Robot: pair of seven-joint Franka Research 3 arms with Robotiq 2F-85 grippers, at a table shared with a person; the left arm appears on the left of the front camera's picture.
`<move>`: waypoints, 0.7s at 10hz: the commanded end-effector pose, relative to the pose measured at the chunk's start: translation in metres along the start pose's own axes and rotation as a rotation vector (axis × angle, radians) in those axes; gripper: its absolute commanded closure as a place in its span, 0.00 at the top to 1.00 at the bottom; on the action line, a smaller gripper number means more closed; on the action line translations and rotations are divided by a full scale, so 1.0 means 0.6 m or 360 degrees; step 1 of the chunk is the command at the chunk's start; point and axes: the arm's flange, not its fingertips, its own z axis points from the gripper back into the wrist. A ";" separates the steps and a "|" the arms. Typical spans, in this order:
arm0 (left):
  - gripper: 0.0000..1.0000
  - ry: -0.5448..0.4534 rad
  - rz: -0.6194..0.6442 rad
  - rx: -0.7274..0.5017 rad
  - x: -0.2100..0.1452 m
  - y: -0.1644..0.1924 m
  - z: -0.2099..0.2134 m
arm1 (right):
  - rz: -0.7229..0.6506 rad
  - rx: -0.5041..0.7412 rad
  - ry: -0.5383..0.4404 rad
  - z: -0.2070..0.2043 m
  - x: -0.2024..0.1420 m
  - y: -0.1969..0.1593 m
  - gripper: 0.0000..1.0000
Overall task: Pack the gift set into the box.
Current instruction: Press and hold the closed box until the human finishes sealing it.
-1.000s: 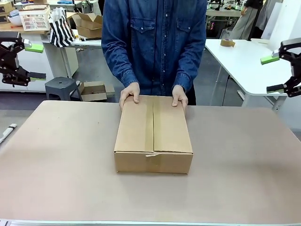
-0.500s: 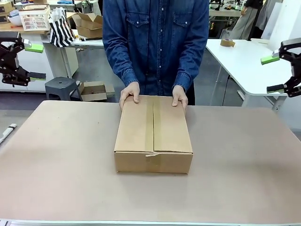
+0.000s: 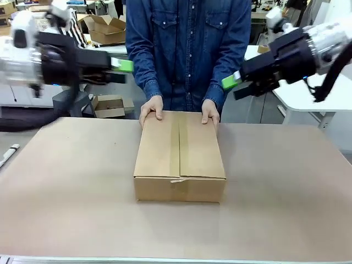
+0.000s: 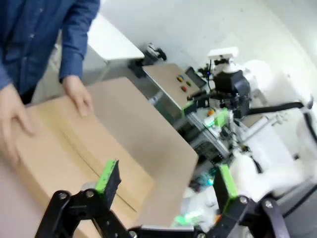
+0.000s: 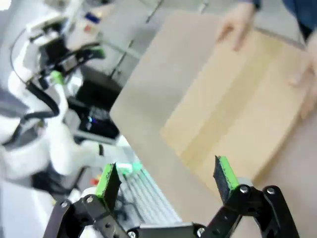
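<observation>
One box (image 3: 179, 148); two hands (image 3: 152, 108) (image 3: 209, 110); two grippers (image 3: 122, 71) (image 3: 234, 88), apparently, though blurred.

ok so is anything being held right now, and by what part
Neither the left gripper nor the right gripper holds anything; both are open. The person's hands grip the box at its far edge, one at each corner.

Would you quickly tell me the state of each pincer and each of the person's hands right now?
Left pincer: open, empty.
Right pincer: open, empty.
Person's right hand: resting on the box.
Person's left hand: resting on the box.
</observation>
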 end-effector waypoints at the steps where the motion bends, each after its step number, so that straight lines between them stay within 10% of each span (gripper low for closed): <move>1: 1.00 -0.0194 -0.0526 0.0090 -0.062 0.013 -0.031 | 0.1061 0.0617 0.0106 -0.029 -0.015 -0.019 1.00; 3: 1.00 0.0072 -0.0708 0.0018 -0.115 0.005 -0.018 | 0.1139 0.0272 0.0015 0.003 -0.055 -0.005 1.00; 4: 1.00 -0.0080 -0.0446 0.0044 -0.022 -0.011 -0.048 | 0.0493 0.0157 0.0146 -0.049 -0.016 0.016 1.00; 7: 1.00 -0.0028 -0.0552 0.0032 -0.035 0.000 -0.059 | 0.1007 0.0279 -0.0061 -0.075 -0.011 0.007 1.00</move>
